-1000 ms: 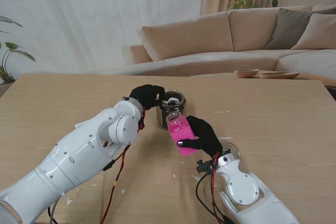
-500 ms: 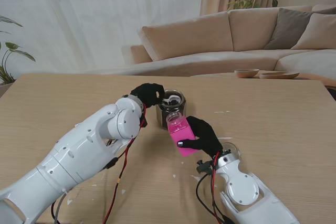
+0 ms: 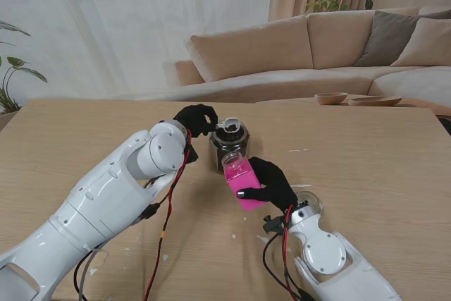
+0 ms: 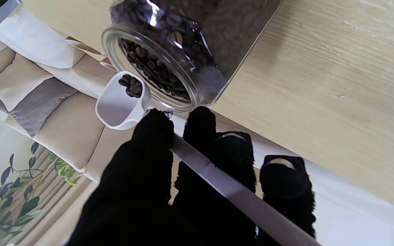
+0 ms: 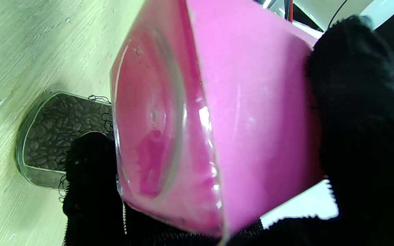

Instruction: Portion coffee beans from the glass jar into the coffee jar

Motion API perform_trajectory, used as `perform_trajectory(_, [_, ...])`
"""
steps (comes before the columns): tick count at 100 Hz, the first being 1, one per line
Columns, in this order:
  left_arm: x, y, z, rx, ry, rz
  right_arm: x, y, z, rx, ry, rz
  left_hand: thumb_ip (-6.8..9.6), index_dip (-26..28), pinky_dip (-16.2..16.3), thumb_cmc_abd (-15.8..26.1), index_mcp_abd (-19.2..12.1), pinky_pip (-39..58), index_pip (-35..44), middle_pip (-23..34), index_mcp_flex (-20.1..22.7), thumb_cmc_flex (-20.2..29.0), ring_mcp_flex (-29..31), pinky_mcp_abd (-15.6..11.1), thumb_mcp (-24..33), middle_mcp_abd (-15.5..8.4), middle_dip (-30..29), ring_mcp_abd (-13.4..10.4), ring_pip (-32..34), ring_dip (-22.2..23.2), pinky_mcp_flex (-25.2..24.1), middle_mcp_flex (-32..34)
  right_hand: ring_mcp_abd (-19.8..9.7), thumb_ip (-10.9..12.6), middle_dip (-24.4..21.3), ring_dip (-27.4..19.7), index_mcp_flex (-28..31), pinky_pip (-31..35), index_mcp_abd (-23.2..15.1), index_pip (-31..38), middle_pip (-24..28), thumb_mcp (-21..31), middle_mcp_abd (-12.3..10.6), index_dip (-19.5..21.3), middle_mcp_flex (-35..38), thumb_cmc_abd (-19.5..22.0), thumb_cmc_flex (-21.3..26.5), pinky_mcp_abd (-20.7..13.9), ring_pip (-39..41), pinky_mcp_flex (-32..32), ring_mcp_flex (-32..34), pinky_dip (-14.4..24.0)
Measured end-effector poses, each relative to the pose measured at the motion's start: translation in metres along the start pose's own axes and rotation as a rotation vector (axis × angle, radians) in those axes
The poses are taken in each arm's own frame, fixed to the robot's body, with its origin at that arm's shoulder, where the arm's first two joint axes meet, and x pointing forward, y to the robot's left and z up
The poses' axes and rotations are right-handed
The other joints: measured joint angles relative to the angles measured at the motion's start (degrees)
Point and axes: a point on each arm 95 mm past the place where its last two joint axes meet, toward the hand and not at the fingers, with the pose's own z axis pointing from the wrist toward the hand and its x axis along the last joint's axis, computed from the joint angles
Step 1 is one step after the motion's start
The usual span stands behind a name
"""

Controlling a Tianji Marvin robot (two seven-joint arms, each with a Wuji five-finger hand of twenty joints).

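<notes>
On the light wooden desk (image 3: 366, 160), the clear glass jar of dark coffee beans (image 3: 230, 147) stands upright near the middle, well in from every edge. The left hand (image 3: 196, 119), in a black glove, reaches in from the jar's left at rim height, its white arm (image 3: 120, 195) slanting up from the near left corner. Its fingers (image 4: 156, 136) are pinched around the flat handle of a small white plastic scoop (image 4: 123, 100), whose bowl hangs just over the jar's open mouth with a few beans inside.

The right hand (image 3: 271, 182), also black-gloved, holds the pink square-sided glass coffee jar (image 3: 242, 180) just nearer to me than the bean jar, fingers wrapped round its lower body. The pink jar is tilted, its clear open mouth leaning toward the bean jar. Seen from the right wrist, its inside (image 5: 152, 136) looks empty of beans.
</notes>
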Motion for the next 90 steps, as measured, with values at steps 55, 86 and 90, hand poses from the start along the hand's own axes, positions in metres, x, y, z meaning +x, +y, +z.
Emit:
perform_trajectory(55, [-0.008,-0.023,-0.002,-0.072,0.002,-0.177,-0.025,0.002,0.015,0.005,-0.031,-0.018,0.0,0.01,0.0,0.0,0.54,0.0,0.0,0.0,0.0,0.01,0.0,0.66,0.34,0.72,0.0,0.12,0.18,0.0,0.0,-0.15,0.0,0.0,0.0,0.0,0.0,0.0,0.0,0.0,0.0,0.0,0.0,0.0,0.0,0.0,0.0,0.0,0.0,0.01,0.0,0.0])
perform_trajectory(86, [-0.014,-0.036,-0.031,-0.095,0.079,-0.223,-0.031,-0.001,0.017,0.006,-0.003,-0.008,0.0,0.01,0.0,0.0,0.63,0.0,0.0,0.0,0.0,0.02,0.0,0.66,0.37,1.24,0.0,0.54,0.2,0.0,0.0,-0.17,0.0,0.0,-0.08,0.0,0.0,0.0,0.0,0.0,0.0,0.0,0.0,0.0,0.0,0.0,0.0,0.0,0.0,0.04,0.0,0.0])
perform_trajectory(90, [-0.015,-0.037,-0.035,-0.095,0.09,-0.226,-0.031,-0.001,0.017,0.006,-0.001,-0.005,0.0,0.0,0.0,0.0,0.7,0.0,0.0,0.0,0.0,0.04,0.0,0.66,0.37,1.26,0.0,0.56,0.2,0.0,-0.06,-0.17,0.0,0.0,-0.08,0.0,0.0,0.0,0.0,0.0,0.0,0.0,0.0,0.0,0.0,0.0,0.0,0.0,0.0,0.04,0.0,0.0])
